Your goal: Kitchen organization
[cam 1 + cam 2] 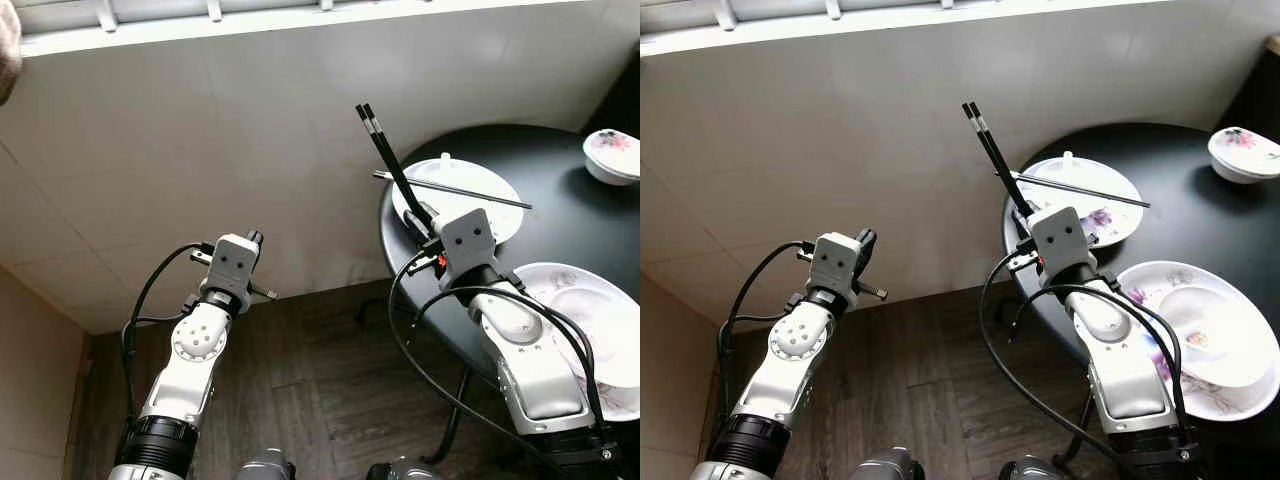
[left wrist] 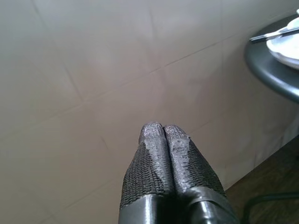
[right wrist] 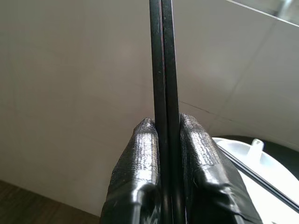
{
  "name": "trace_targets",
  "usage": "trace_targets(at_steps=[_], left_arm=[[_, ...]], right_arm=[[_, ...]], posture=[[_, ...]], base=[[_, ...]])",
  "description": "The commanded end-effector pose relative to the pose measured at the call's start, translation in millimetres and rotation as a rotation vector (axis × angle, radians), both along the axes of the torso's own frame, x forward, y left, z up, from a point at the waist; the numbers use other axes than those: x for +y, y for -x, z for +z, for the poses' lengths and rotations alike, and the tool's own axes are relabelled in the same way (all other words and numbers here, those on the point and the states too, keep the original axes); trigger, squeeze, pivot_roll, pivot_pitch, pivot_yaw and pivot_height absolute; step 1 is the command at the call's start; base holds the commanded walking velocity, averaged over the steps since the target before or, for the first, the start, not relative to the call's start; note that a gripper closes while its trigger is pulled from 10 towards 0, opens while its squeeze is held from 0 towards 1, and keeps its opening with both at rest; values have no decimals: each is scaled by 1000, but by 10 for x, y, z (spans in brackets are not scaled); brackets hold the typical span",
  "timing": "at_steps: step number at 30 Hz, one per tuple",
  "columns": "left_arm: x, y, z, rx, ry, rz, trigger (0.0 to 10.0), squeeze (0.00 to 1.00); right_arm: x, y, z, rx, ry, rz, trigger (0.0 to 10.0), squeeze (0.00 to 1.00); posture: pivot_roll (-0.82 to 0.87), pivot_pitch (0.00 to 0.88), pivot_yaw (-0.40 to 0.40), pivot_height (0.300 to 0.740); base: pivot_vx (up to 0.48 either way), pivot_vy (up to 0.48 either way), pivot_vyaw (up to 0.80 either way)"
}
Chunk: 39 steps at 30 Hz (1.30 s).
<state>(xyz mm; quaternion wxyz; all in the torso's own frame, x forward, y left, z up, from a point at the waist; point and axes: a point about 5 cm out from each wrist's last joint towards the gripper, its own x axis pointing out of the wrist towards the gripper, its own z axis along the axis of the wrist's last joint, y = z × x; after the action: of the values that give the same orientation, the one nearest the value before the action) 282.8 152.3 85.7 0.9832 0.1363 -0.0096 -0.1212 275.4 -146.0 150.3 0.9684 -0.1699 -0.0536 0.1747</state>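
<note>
Chopsticks (image 3: 163,70): pinched as a pair in right end effector (image 3: 164,128), tips raised over desk (image 1: 560,170) edge.
Risk: thin sticks twisting or slipping out mid-carry; long tips clipping plate (image 1: 480,190).
Left end effector (image 2: 163,135): fingers pressed together, empty, near wall.

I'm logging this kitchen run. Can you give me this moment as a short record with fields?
right tool: shut on chopsticks, held up beside the table edge
left tool: shut, holding nothing, facing the tiled wall
table: round, black
plate: white, two more chopsticks lying across it
bowl: white, flowered, at the far side
near plate: flowered, with dishes stacked on it
</note>
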Motion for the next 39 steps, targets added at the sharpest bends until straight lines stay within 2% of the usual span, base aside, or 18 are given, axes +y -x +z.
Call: trace_targets(at_steps=[1,5,17,39], left_arm=[[-36,17,0,5,4,-8,10000,0],[-48,17,-2,6,12,-9,10000,0],[-46,3,1,11,30,2,10000,0],[-33,7,6,14,24,6,10000,0]], right_arm=[[34,36,60,-43,9,9,0,0],[62,60,43,-51,37,20,0,0],[130,103,-50,-35,27,18,0,0],[31,119,-208,-19,42,-62,0,0]], posture=[[109,0,-10,740],[105,0,-11,740],[107,0,-13,740],[105,0,-13,740]], base=[[0,0,800],[0,0,800],[0,0,800],[0,0,800]])
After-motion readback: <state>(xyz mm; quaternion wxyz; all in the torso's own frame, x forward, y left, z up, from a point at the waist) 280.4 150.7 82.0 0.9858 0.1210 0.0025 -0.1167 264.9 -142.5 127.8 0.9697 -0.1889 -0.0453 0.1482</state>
